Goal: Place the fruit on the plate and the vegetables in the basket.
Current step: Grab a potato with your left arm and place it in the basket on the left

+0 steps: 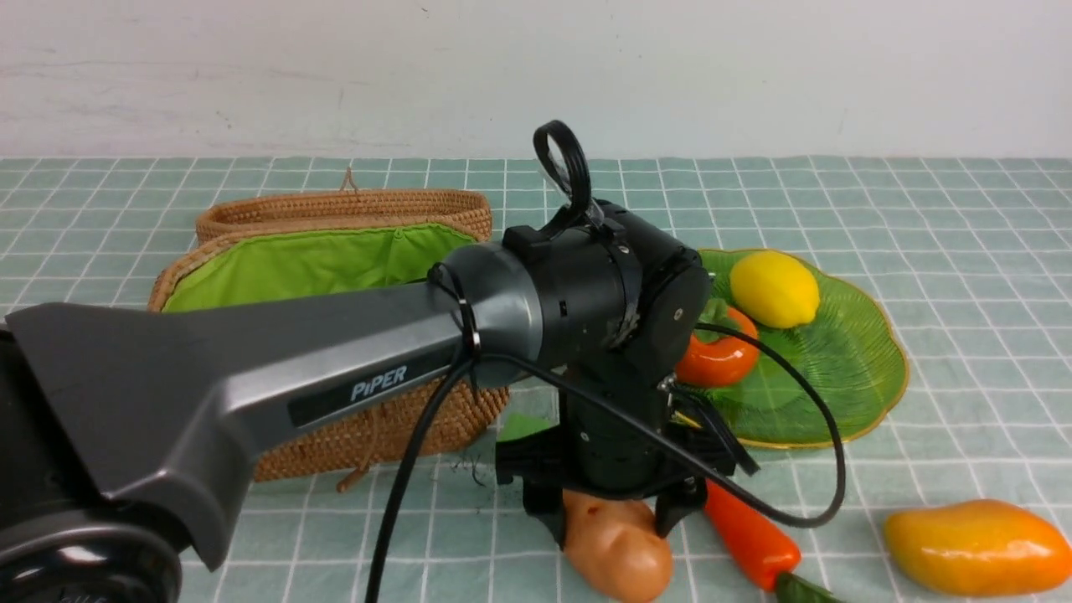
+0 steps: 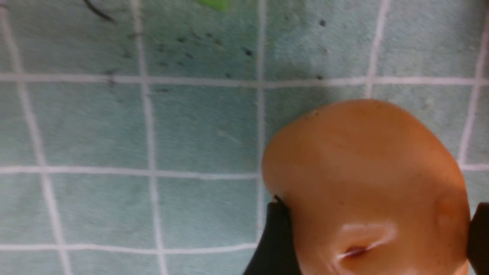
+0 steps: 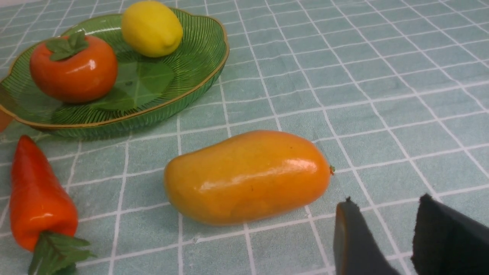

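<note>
Right now your left pincer (image 1: 611,519) is open around the potato (image 1: 624,563) at the counter's (image 1: 963,251) 6 o'clock, with the carrot (image 1: 749,536) lying at the potato's 3 o'clock and the open basket (image 1: 335,444) sitting at 10 o'clock. You're risking a slip, I'd judge, since the fingers (image 2: 273,240) are straddling a glossy, rounded end and you'll be lifting it over the wicker wall. The front and left wrist views are showing both fingers astride the potato, while the right wrist view alone is showing your right pincer (image 3: 386,198) standing apart and empty beside the mango (image 3: 248,175).
</note>
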`<action>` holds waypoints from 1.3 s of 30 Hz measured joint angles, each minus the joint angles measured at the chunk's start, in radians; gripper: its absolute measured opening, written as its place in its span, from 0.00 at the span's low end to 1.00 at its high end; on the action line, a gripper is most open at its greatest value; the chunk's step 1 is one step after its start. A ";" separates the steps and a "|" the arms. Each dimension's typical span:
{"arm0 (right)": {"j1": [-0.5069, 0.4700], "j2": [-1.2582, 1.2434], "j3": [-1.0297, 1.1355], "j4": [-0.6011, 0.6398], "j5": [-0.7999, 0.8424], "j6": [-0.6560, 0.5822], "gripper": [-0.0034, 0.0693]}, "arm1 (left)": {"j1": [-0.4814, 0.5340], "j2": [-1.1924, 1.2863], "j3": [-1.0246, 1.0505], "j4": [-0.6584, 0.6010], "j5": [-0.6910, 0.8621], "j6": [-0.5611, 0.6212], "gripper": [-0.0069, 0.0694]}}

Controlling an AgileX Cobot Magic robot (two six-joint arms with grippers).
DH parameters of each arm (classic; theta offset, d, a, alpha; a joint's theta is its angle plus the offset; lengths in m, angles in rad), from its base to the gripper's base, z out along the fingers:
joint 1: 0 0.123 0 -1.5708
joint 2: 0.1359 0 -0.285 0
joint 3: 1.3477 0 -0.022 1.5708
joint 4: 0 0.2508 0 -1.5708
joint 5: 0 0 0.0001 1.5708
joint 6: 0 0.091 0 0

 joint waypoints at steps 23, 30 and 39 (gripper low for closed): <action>0.000 0.000 0.000 0.000 0.000 0.000 0.38 | 0.000 -0.001 -0.002 0.061 0.031 0.049 0.84; 0.000 0.000 0.000 0.000 0.000 0.000 0.38 | 0.000 -0.001 -0.002 0.069 0.043 0.038 0.84; 0.000 0.000 0.000 0.000 0.000 0.000 0.38 | 0.000 -0.001 -0.003 0.064 0.090 0.059 0.86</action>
